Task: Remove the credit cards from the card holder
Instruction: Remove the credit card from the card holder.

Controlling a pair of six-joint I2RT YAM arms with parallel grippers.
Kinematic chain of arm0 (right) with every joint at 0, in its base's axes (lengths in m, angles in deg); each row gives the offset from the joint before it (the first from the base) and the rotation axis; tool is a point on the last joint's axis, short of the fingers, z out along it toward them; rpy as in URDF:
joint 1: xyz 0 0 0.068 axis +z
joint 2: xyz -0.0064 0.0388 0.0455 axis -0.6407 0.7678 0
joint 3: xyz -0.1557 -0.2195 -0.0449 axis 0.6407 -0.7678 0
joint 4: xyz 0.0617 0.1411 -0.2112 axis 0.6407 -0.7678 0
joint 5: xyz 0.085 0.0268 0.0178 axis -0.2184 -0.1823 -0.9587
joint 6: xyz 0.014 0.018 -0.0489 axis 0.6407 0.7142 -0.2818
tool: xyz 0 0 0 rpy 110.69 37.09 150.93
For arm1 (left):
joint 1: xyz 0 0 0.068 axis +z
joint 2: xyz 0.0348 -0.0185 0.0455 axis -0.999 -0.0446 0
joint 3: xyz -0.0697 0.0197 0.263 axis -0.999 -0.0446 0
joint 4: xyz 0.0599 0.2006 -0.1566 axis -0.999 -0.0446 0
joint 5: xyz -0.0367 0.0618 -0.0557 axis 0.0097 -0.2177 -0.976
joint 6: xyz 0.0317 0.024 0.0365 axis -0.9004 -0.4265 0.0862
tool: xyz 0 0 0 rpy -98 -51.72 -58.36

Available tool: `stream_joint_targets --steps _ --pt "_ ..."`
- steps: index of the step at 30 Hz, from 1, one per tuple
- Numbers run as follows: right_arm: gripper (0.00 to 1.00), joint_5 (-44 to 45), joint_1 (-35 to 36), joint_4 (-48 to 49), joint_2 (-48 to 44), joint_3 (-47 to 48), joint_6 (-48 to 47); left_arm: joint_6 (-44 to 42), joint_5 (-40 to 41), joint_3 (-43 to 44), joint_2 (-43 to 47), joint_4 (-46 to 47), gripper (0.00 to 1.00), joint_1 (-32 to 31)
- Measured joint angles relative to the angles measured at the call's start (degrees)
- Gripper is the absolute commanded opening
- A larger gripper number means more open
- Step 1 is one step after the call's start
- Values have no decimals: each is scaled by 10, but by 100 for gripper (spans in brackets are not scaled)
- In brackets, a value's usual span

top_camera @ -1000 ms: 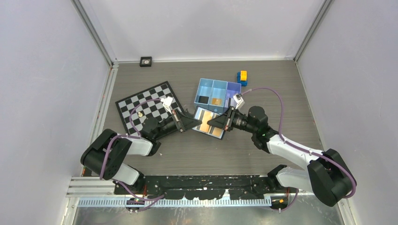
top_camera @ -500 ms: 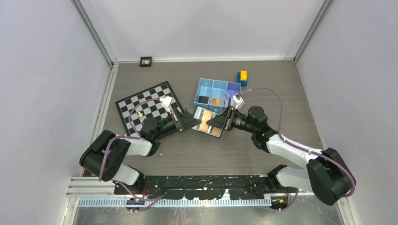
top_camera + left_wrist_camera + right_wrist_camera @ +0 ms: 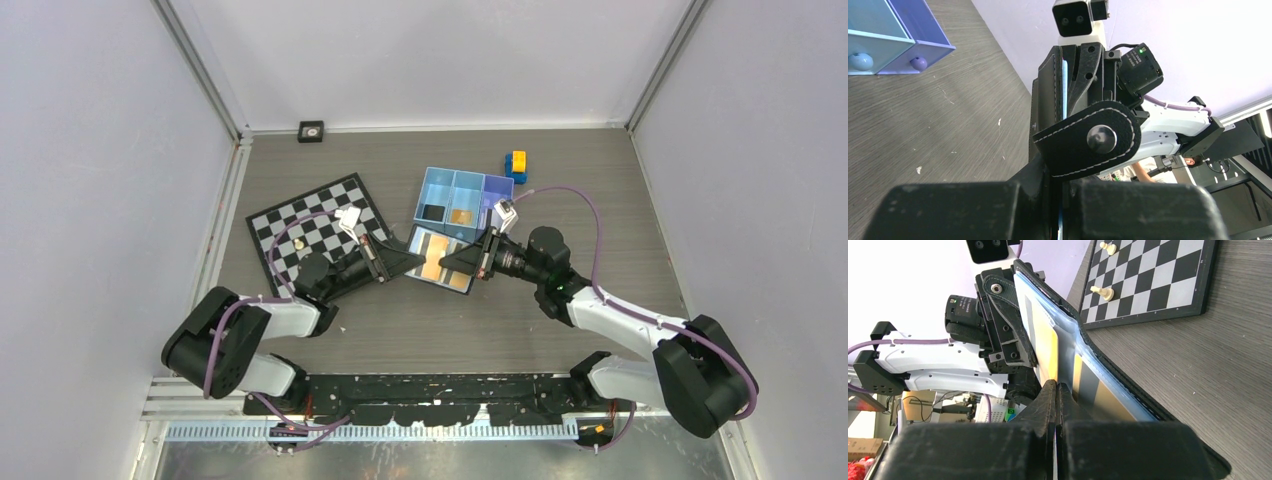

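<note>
My left tool (image 3: 407,262) is clamped on one edge of the open card holder (image 3: 432,243), near the light-blue tray (image 3: 437,190). My right tool (image 3: 447,262) pinches the gold-orange card (image 3: 1048,347) inside.

Seen from above, the left gripper (image 3: 403,262) and right gripper (image 3: 448,262) cover the middle of the holder (image 3: 428,246). The pieces on the chessboard (image 3: 315,225) are plain in the right wrist view. The left wrist view shows the holder edge-on with its cards hidden, and the fingers (image 3: 948,210) are blurred and cut off below. Whether the right fingertips (image 3: 1048,390), also blurred, pinch the gold card (image 3: 1047,352) cannot be told.
</note>
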Motion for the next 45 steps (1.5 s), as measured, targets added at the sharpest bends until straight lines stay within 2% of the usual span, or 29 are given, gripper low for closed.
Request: stream_joint_targets --steps 12,16,20,40,45 --pt "1 3 -1 -1 0 0 1 3 1 -5 5 1 0 10" --pt "18 9 -4 -10 1 0 0 5 3 -7 9 4 0 20" --pt "26 7 -5 -8 10 0 2 5 0 -7 9 4 0 20" --pt "29 -12 -6 44 19 -6 19 4 0 1 -10 5 0 -5" --pt "24 -14 -6 50 19 -8 22 5 -2 1 -11 5 0 -6"
